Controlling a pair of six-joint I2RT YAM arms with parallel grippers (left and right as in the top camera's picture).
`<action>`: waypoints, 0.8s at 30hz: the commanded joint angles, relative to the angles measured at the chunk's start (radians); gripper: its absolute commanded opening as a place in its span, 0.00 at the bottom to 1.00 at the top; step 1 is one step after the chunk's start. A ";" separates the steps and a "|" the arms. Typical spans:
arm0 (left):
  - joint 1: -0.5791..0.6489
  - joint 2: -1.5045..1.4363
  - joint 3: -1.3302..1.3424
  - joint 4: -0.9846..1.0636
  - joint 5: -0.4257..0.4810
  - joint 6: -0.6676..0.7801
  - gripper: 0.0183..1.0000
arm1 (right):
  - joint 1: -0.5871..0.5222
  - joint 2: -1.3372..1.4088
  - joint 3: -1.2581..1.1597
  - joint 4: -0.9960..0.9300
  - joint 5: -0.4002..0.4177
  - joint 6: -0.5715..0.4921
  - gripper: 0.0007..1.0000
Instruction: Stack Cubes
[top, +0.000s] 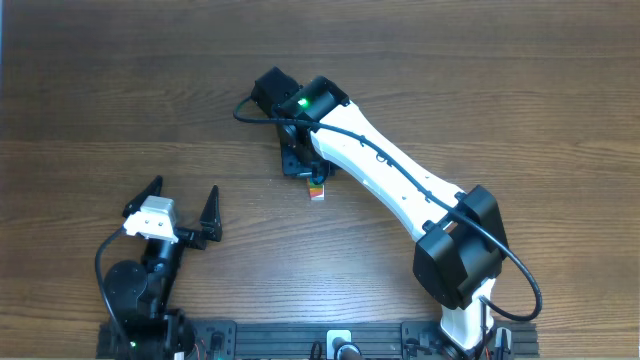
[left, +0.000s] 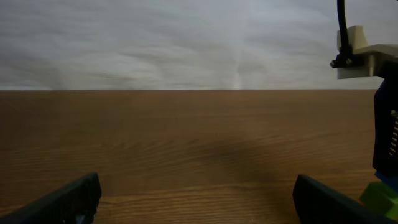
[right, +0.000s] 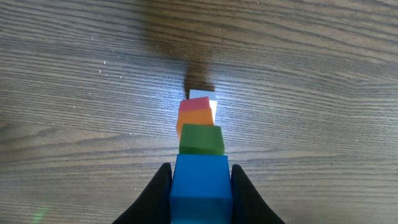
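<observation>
Right wrist view looks straight down a column: the right arm's jaws are closed on a blue cube (right: 200, 186), one finger against each side. Directly beneath the jaws sits a green cube (right: 201, 139), then an orange cube (right: 194, 118), a red cube (right: 189, 104) and a pale cube (right: 202, 95) on the worktop (right: 74, 93). The lower cubes are slightly off line with each other.

The step in hand looks like placing the blue cube on top. I cannot tell whether it already rests on the green one. Next it probably needs a gentle settle squarely onto the green cube, then a slow opening and a straight lift, since a sideways nudge could topple the column.

The left arm's jaws are spread wide and hold nothing, well apart from the column.
</observation>
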 joint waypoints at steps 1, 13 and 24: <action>-0.005 -0.004 -0.006 0.002 0.010 0.018 1.00 | 0.007 0.012 -0.010 0.007 0.017 0.007 0.01; -0.005 -0.004 -0.006 0.002 0.010 0.018 1.00 | 0.006 0.014 -0.015 0.010 0.017 0.007 0.02; -0.005 -0.004 -0.006 0.002 0.010 0.018 1.00 | 0.006 0.023 -0.021 0.014 0.017 0.007 0.03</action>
